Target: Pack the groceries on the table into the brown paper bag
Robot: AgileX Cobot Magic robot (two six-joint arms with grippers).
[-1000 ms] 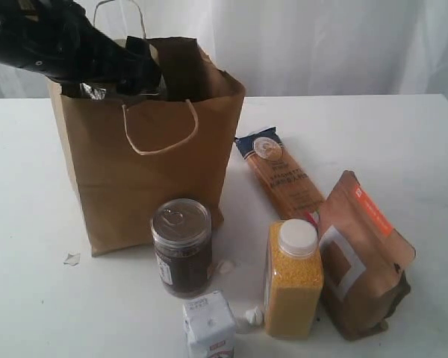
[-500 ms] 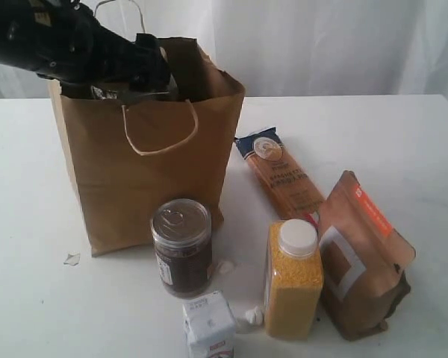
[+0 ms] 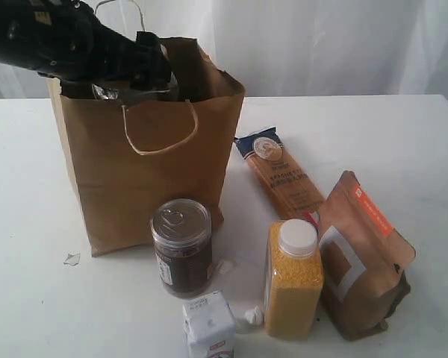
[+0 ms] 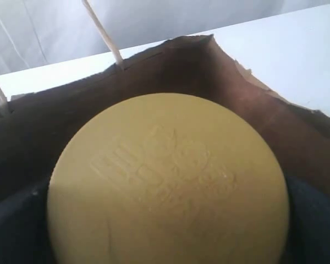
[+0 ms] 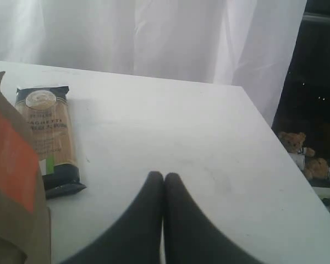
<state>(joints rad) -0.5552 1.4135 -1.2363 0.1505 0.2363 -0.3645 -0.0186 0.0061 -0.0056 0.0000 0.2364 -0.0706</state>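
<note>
The brown paper bag (image 3: 149, 171) stands upright at the back left of the table (image 3: 373, 127). My left gripper (image 3: 145, 74) is in the bag's mouth, open around the clear jar, whose olive lid (image 4: 168, 181) fills the left wrist view between dark fingers (image 4: 11, 231). In front of the bag stand the dark silver-topped jar (image 3: 181, 250), the white carton (image 3: 209, 328) and the yellow-grain bottle (image 3: 293, 280). The brown pouch (image 3: 362, 257) leans at the right. The spaghetti packet (image 3: 280, 175) lies flat beside the bag. My right gripper (image 5: 164, 177) is shut and empty over bare table, right of the packet (image 5: 47, 137).
Small white lumps (image 3: 252, 316) lie left of the bag (image 3: 72, 259) and between carton and bottle. A white curtain (image 3: 321, 45) hangs behind the table. In the right wrist view the table's edge (image 5: 275, 143) drops off, with teddy bears (image 5: 302, 157) beyond it.
The left gripper with the jar has shifted slightly to the right at the bag's mouth. Everything on the table has stayed put.
</note>
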